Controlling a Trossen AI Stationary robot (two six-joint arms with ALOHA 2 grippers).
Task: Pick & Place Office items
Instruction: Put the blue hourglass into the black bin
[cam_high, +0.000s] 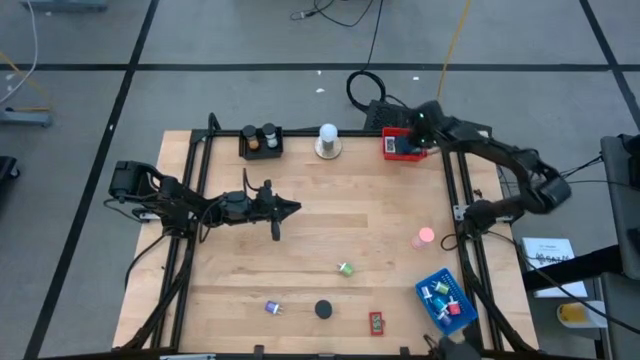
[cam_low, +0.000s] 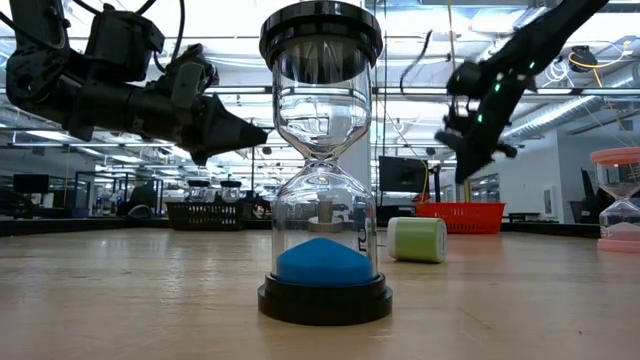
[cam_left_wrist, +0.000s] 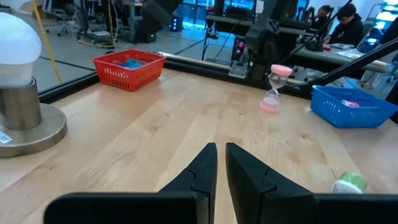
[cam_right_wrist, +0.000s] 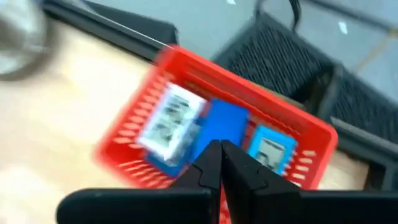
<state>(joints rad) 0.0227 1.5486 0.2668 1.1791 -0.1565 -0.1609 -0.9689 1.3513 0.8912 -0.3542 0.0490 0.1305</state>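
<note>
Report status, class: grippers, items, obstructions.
Left gripper shut, empty, mid-table. Right gripper shut, empty, above red tray. Pink hourglass, green roll loose. No obstructions.

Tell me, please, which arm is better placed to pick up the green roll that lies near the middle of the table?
Probably the left. Its gripper hovers over the open table, nearer the green roll. The right gripper hangs over the red tray at the far edge.

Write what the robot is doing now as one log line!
right gripper: shut, above red tray | left gripper: shut, empty, mid-table | pink hourglass: loose
</note>
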